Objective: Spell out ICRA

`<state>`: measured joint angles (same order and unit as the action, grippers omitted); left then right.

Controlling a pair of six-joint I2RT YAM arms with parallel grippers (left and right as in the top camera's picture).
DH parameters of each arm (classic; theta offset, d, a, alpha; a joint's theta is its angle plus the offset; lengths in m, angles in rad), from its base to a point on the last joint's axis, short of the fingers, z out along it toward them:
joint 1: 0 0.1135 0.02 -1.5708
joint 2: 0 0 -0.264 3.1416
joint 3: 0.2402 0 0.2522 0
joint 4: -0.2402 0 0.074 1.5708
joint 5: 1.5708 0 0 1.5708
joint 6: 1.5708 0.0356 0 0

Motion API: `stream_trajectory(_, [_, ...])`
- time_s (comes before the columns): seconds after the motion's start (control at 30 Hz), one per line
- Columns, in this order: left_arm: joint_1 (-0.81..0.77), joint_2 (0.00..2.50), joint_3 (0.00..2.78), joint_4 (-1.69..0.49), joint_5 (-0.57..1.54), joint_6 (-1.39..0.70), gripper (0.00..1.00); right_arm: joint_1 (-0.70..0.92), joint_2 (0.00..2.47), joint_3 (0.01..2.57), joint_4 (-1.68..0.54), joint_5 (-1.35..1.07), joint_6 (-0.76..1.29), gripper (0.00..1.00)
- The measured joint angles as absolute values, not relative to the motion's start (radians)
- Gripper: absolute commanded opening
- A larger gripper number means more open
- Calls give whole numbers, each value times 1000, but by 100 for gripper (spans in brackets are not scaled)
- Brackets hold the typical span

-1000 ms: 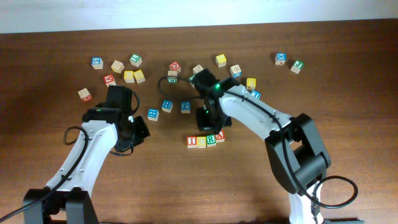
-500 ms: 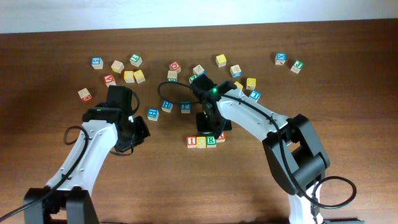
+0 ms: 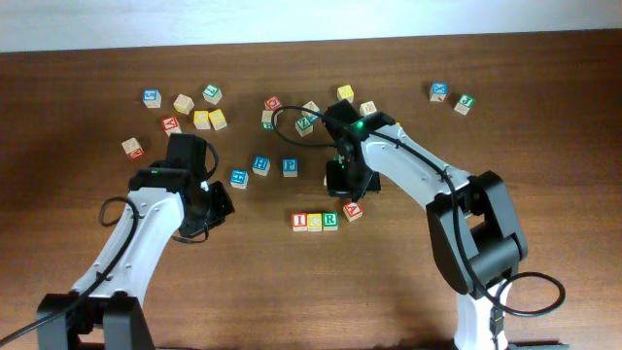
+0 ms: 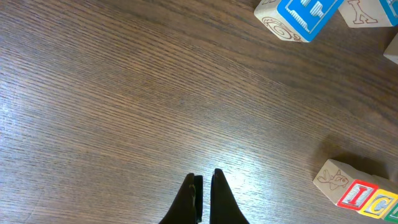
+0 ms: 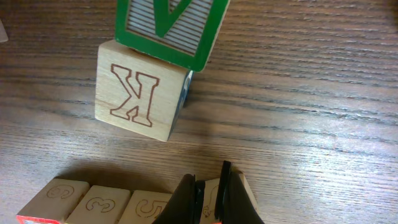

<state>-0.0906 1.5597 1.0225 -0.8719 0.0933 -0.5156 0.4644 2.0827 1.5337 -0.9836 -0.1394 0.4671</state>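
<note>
Three cubes stand in a row at the table's middle: red I [image 3: 299, 222], yellow C [image 3: 314, 222], green R [image 3: 329, 220]. The red A cube [image 3: 354, 210] lies just right of R, turned askew with a small gap. My right gripper [image 3: 346, 197] hangs over the A cube's upper left edge. In the right wrist view its shut fingers [image 5: 208, 194] cover part of that cube [image 5: 241, 185], beside the row's side faces [image 5: 102, 202]. My left gripper [image 3: 216, 206] is shut and empty over bare wood [image 4: 205, 186], with I [image 4: 357, 190] and C [image 4: 387, 206] to its right.
Several loose letter cubes lie scattered along the far half of the table, among them blue ones [image 3: 290, 166] [image 3: 260, 163] [image 3: 238, 178] close to the row. In the right wrist view a cube side marked K [image 5: 140, 93] sits under a green-framed face [image 5: 171, 25].
My right arm has swung right and away from the row. The A cube, earlier flush against R, now sits a little to the right and is rotated. The left arm has stayed still.
</note>
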Motion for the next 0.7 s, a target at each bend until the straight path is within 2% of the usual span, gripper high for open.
stream_trajectory(0.33, [-91,1560,1023,-870,93,-516,0,373,2083,1535,-1018,-182,468,8])
stream_trajectory(0.7, [-91,1560,1023,-867,93,-516,0,419,2083,1535,-1081,-246,472,8])
